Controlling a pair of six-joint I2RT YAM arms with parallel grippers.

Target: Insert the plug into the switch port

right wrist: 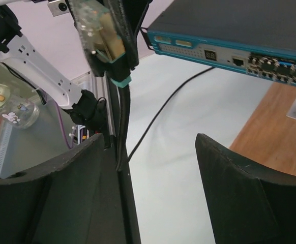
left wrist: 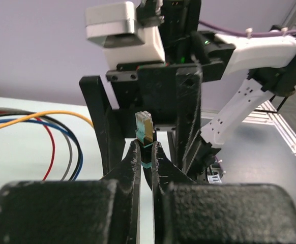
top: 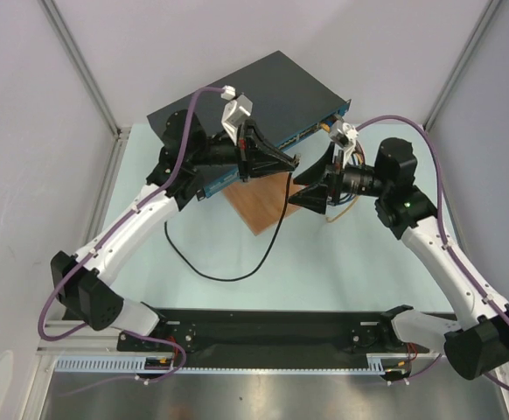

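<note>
Two tools nose to nose. Left tool [left wrist: 145,152] is pinched tight on the plug [left wrist: 144,127], gripping its teal boot, tip poking up free. Right tool [right wrist: 153,193] is wide, fingers either side of the plug but not touching it. Cable [top: 237,262] droops onto the desk [top: 342,271]. Looks like a mid-air handover out in front of the ports [right wrist: 275,68] on the switch [top: 263,83]. This plug's not in yet. My guess: right has to close square on the plug body, left lets go, then line it up.
</note>
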